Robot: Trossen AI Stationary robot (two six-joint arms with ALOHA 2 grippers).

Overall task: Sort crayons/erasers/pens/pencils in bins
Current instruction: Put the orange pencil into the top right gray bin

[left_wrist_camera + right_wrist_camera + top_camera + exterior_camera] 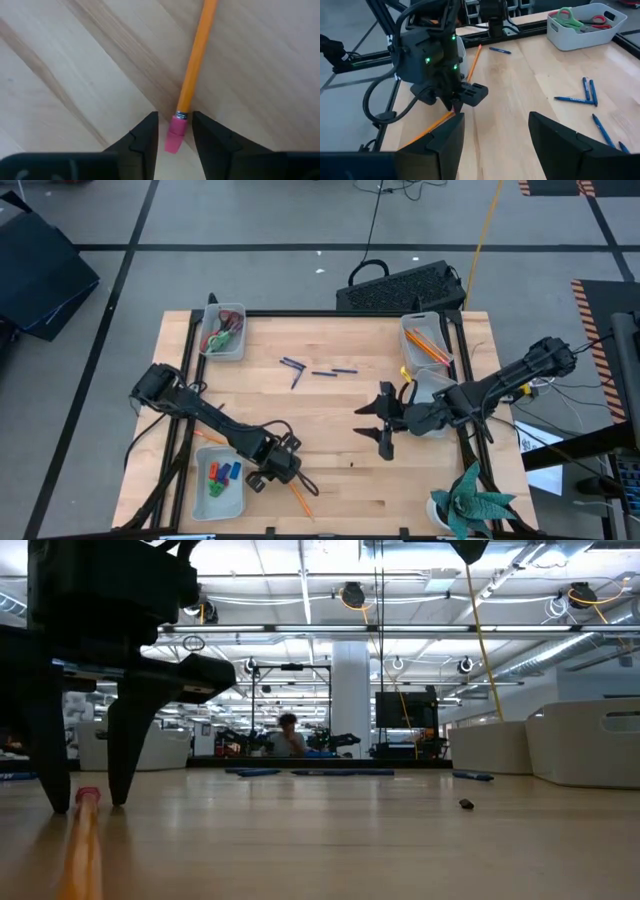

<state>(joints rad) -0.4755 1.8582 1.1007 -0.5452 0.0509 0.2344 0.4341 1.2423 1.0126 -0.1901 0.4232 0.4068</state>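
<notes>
Two fingers of the left gripper (174,142) stand apart at the near edge of the table (330,480), straddling the pink eraser end of an orange pencil (196,65) that lies flat on the wood; they have not closed on it. Judged from its look, the pencil is light, stiff and thin, apt to roll or pivot if pinched at the very end, so a hold slightly up the shaft, across its width, seems safer than one on the soft eraser. Beside this gripper, at the near left, a bin (201,495) holds red, green and blue erasers (222,474). Mid-table, the right gripper (384,421) hangs with its fingers spread wide and empty; just beside it sits a bin (440,389) whose contents I cannot tell. Farther back, several blue crayons (310,369) lie loose on the wood; at the far right a bin (409,330) holds orange pencils; at the far left a bin (238,348) holds scissors (222,332).
</notes>
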